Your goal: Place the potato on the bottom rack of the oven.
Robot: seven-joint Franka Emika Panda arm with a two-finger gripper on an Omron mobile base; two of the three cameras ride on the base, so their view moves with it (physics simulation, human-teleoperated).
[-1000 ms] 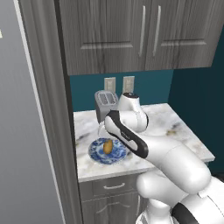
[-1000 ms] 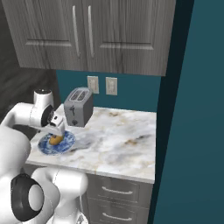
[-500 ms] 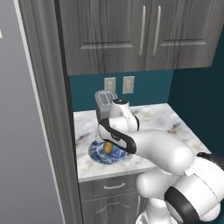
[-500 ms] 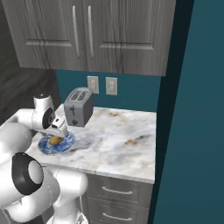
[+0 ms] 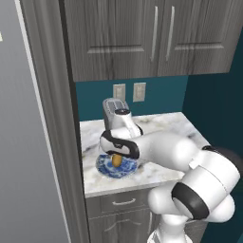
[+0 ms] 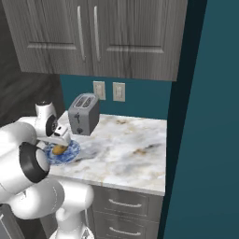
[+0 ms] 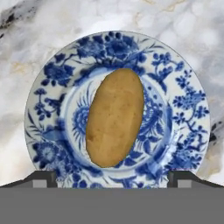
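The potato [image 7: 115, 117] lay in the middle of the blue-and-white plate [image 7: 186, 109] on the marble table [image 6: 126, 149], near the toaster [image 6: 83, 113]. The pincer [image 7: 112, 177] hung directly above it, jaws spread wide, gripping nothing.

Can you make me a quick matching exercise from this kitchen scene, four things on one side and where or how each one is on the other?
Things:
1. potato
2. plate
3. toaster
4. gripper

Descriptions:
A. stands by the back wall, below the outlets
B. lies in the middle of the plate
C. open, poised over the potato
D. rests on the marble counter near its front edge

Pairs: 1-B, 2-D, 3-A, 4-C
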